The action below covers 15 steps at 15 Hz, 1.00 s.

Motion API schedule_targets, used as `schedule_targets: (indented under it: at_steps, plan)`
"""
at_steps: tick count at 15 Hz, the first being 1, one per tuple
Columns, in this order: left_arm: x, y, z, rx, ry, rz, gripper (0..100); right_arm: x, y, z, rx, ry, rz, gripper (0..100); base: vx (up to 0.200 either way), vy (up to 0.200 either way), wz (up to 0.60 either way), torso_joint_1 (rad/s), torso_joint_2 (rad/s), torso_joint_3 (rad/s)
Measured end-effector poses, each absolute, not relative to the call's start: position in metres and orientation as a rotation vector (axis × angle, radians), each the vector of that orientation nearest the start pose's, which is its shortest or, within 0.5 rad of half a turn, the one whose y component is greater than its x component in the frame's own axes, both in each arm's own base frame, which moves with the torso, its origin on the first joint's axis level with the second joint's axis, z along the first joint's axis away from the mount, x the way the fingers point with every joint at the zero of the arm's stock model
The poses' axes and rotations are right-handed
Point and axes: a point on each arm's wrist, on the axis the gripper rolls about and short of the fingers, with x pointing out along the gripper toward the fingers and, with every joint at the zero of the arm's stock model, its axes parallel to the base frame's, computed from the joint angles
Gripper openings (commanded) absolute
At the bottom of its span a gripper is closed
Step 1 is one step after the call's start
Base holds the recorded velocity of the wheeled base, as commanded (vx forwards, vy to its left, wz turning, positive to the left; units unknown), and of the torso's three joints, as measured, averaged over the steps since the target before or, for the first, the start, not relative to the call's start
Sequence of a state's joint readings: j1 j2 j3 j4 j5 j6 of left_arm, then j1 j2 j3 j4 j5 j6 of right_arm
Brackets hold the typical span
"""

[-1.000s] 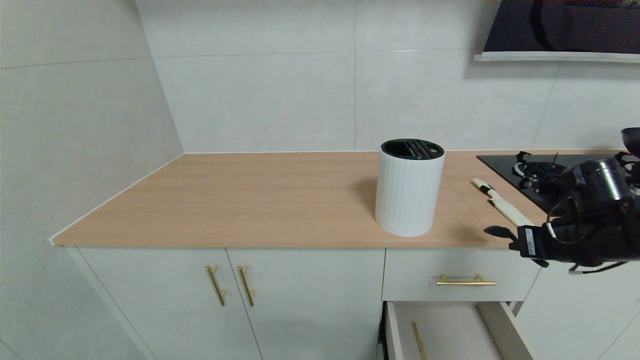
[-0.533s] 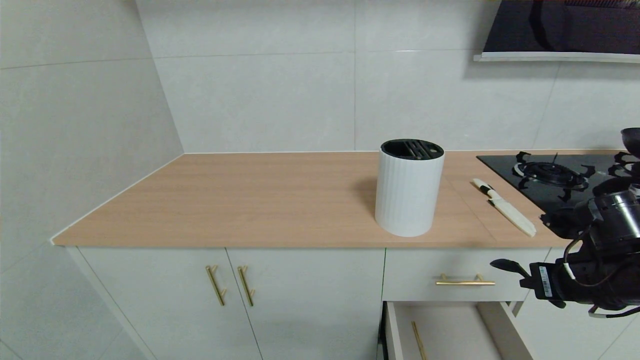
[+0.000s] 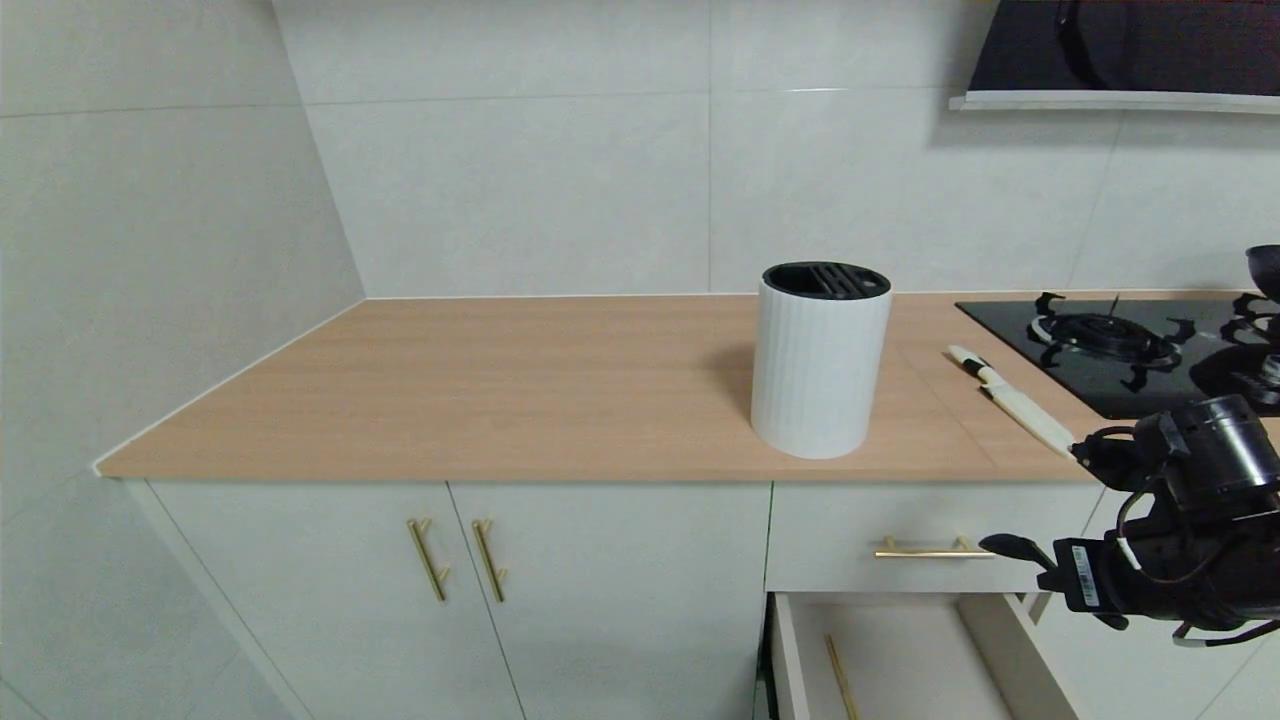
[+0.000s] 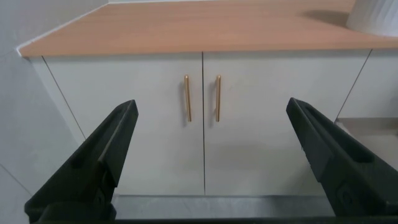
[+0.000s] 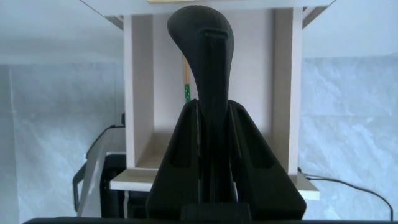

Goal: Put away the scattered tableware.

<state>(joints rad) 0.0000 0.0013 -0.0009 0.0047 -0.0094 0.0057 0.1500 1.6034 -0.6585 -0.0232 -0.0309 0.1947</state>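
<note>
The countertop (image 3: 500, 380) is smooth, matt wood. The white knife block (image 3: 820, 380) has ribbed, matt sides. The cabinet handles (image 3: 428, 560) are shiny gold metal, and the stove top (image 3: 1080, 372) is glossy black.

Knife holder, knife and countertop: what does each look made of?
Knife holder: likely matte white plastic, possibly ceramic; it has fine vertical ribs, no shine and a black slotted insert on top.
Knife: cream blade and handle with a dark band between them, so probably ceramic or plastic rather than steel.
Countertop: wood-grain pattern, smooth and even, likely laminate.
</note>
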Motion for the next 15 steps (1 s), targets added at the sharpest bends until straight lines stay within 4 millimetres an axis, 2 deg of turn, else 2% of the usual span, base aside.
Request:
schedule_targets:
  at_steps: [15]
  plan:
    - [-0.0227, -0.0002, 0.0752, 0.006, 0.005, -0.009, 100, 0.2340, 0.0347, 0.1157, 0.093, 0.947, 0.021, 0, 0.000, 0.000, 0.00, -0.178, 0.48, 0.301]
